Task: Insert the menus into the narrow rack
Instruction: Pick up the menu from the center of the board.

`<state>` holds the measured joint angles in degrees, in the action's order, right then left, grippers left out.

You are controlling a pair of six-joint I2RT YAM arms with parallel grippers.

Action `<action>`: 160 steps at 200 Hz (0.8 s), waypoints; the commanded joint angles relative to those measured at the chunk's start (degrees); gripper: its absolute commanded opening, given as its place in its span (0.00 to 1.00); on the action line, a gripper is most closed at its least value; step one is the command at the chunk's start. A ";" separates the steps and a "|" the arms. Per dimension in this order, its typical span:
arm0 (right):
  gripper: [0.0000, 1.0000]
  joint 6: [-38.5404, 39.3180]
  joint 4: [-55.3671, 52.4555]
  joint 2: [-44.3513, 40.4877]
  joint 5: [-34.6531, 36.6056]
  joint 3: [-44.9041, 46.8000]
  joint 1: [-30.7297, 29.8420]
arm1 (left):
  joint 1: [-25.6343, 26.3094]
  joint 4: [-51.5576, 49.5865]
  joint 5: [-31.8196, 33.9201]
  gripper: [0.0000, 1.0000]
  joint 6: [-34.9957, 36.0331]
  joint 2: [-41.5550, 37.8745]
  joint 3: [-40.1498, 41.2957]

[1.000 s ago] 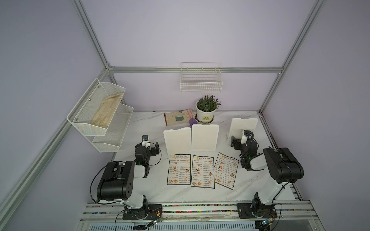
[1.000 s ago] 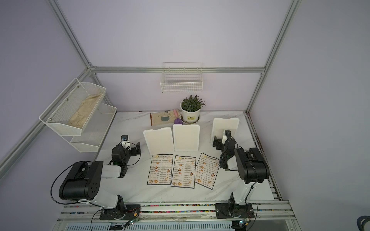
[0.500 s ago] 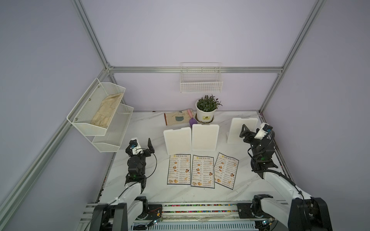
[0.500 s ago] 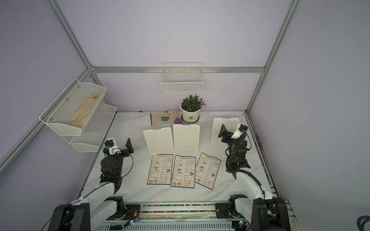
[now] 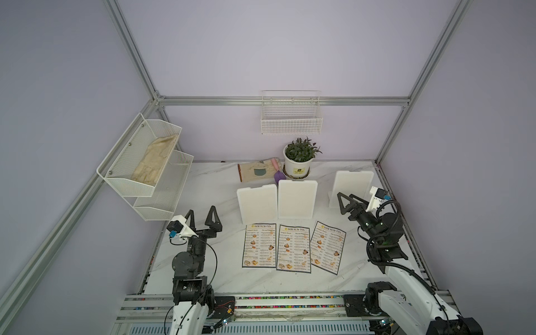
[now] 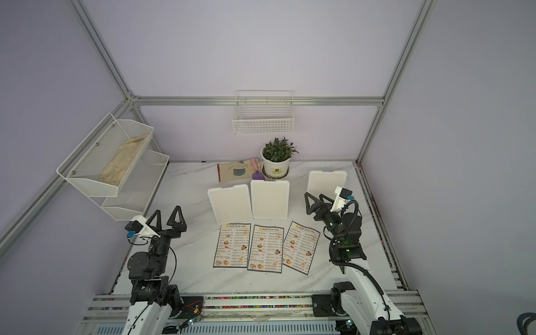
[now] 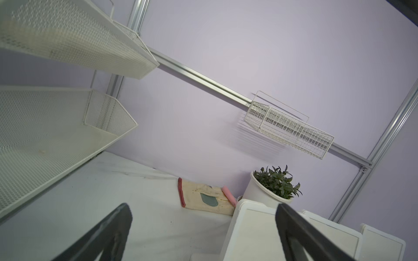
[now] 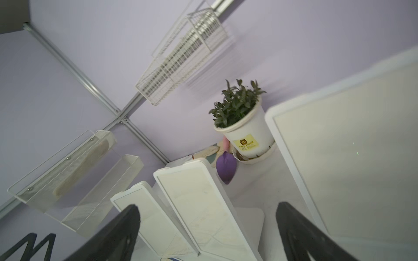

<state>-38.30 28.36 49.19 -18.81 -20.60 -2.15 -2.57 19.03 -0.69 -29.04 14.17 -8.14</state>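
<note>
Paper menus (image 5: 293, 248) well apart from fingers (image 5: 213, 211)

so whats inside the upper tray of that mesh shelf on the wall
A beige fabric piece lies in the upper tray; anything under it is hidden.

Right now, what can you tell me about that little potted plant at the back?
The potted plant has bushy dark-green leaves in a white, plastic-looking pot with a yellow label. It stands upright in a white saucer at the back of the table, near the wall; a purple scoop lies beside it.
</note>
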 commanded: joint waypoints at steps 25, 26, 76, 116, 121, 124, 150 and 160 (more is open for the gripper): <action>0.97 -0.90 -11.44 6.31 3.69 -7.65 -0.42 | -0.01 -18.99 -0.23 1.00 -7.35 3.57 -5.58; 0.97 -0.85 -11.42 6.74 3.56 -7.65 -0.45 | -0.04 -19.23 -0.21 1.00 -7.44 3.80 -5.79; 0.97 -0.84 -20.67 9.04 1.62 -13.37 -4.24 | -0.02 -23.16 -1.95 1.00 -12.55 15.32 -10.56; 0.97 -12.39 2.63 6.48 -7.69 -1.51 -5.05 | -0.13 -29.52 -0.23 1.00 -13.34 20.17 -14.39; 0.97 -13.49 5.06 5.41 -7.75 0.56 -5.05 | -0.08 -30.09 -0.53 1.00 -12.39 20.67 -14.60; 0.97 -13.88 5.73 4.53 -7.53 1.39 -5.01 | -0.09 -30.22 -0.87 1.00 -11.90 20.91 -14.65; 0.96 -7.95 -6.16 -0.45 -6.78 -1.31 -5.03 | -0.07 -35.66 -4.21 1.00 -9.57 23.57 -16.44; 0.90 -4.96 -11.40 -0.59 -6.10 -3.48 -5.27 | -0.09 -36.54 -4.23 1.00 -9.91 23.88 -16.21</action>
<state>-46.46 22.11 50.83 -24.34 -18.94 -6.94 -2.57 -12.86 -3.09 -40.66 36.97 -20.88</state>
